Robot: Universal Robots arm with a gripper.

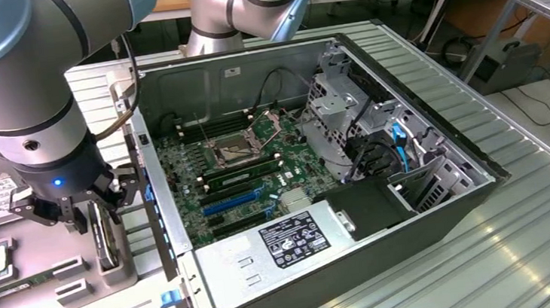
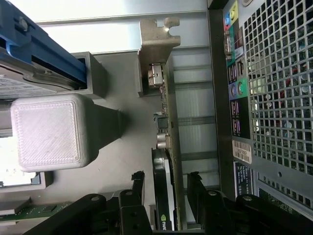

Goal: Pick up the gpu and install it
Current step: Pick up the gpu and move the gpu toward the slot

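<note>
Gripper [image 2: 167, 175] spread, straddling upright gpu [image 2: 169, 122]. Light, stiff, fragile imo; pinch board, not fan [image 2: 160, 203].

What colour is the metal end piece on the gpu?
The gpu's bracket is silvery grey; the wrist view shows it best.

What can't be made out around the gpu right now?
Green-board gpu with silver bracket: edge-on in wrist view, fan face hidden.
Exterior view: black gripper and grey arm cover most of it.
White sticker on the case's rear: print too small, wrist view.
</note>
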